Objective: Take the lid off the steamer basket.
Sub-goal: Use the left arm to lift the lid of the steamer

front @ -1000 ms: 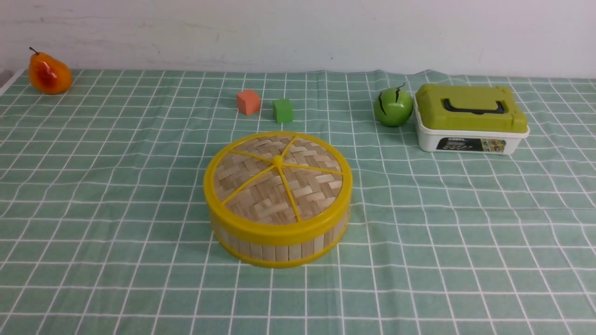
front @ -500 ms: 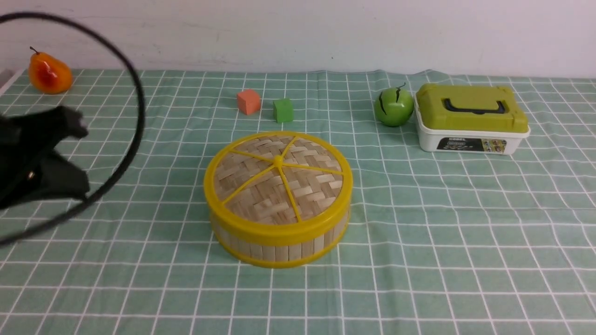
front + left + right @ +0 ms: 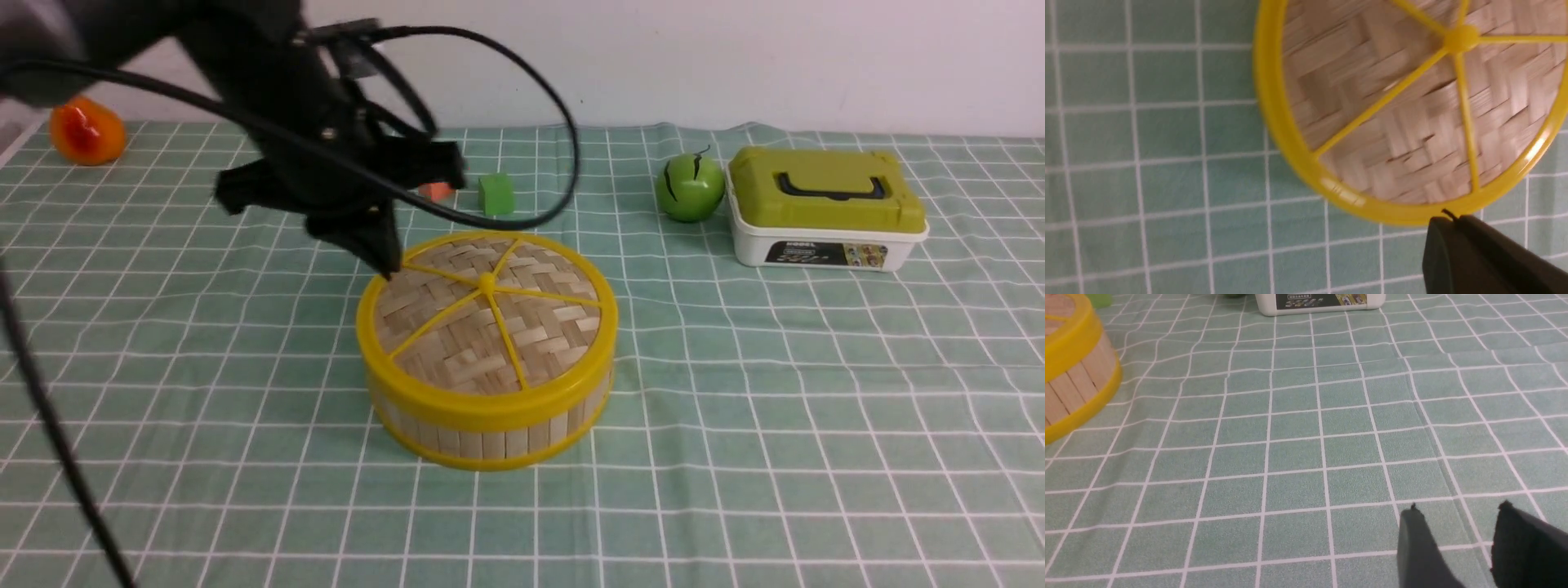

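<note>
Lid (image 3: 486, 314) is seated on the steamer basket (image 3: 490, 437), at the middle of the table (image 3: 775, 408) (green checked cloth). Left claw (image 3: 382, 260) is pressed together, nothing gripped, its tip at the lid's far left rim; contact cannot be judged. Right claw (image 3: 1457, 539) is spread, low over the cloth, well apart from the basket.

You had a green checked cloth (image 3: 816, 367) before you — an orange pear (image 3: 86, 131) far back left, an orange cube (image 3: 439, 192) beside a green cube (image 3: 495, 194), and a green apple (image 3: 690, 188) just beside a white olive-lidded box (image 3: 826, 208).
</note>
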Robot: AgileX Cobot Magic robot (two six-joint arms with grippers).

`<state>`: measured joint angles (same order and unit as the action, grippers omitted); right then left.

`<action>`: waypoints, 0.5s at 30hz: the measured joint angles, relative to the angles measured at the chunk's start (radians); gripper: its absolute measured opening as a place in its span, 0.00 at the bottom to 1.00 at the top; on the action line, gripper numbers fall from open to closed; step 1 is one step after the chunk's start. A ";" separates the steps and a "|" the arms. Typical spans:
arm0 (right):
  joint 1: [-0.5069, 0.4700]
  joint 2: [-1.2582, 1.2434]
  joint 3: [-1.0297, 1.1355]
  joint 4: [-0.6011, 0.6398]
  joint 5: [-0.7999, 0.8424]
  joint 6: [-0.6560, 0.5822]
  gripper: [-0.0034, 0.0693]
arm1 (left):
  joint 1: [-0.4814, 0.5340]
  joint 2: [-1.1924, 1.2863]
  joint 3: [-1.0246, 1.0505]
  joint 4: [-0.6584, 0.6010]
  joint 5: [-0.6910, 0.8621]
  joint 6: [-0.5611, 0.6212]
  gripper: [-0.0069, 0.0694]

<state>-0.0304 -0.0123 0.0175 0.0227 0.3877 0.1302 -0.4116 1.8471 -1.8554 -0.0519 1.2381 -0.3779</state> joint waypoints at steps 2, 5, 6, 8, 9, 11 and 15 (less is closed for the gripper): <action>0.000 0.000 0.000 0.000 0.000 0.000 0.38 | -0.056 0.071 -0.098 0.068 0.000 0.005 0.08; 0.000 0.000 0.000 0.000 0.000 0.000 0.38 | -0.107 0.154 -0.178 0.150 0.000 0.012 0.13; 0.000 0.000 0.000 0.000 0.000 0.000 0.38 | -0.116 0.174 -0.194 0.170 0.000 0.013 0.16; 0.000 0.000 0.000 0.000 0.000 0.000 0.38 | -0.126 0.206 -0.213 0.196 0.000 0.015 0.24; 0.000 0.000 0.000 0.000 0.000 0.000 0.38 | -0.127 0.214 -0.216 0.201 0.001 0.015 0.28; 0.000 0.000 0.000 0.000 0.000 0.000 0.38 | -0.128 0.223 -0.218 0.207 0.003 0.015 0.33; 0.000 0.000 0.000 0.000 0.000 0.000 0.38 | -0.127 0.251 -0.221 0.222 -0.012 0.015 0.52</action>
<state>-0.0304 -0.0123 0.0175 0.0227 0.3877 0.1302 -0.5389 2.0983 -2.0762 0.1705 1.2257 -0.3633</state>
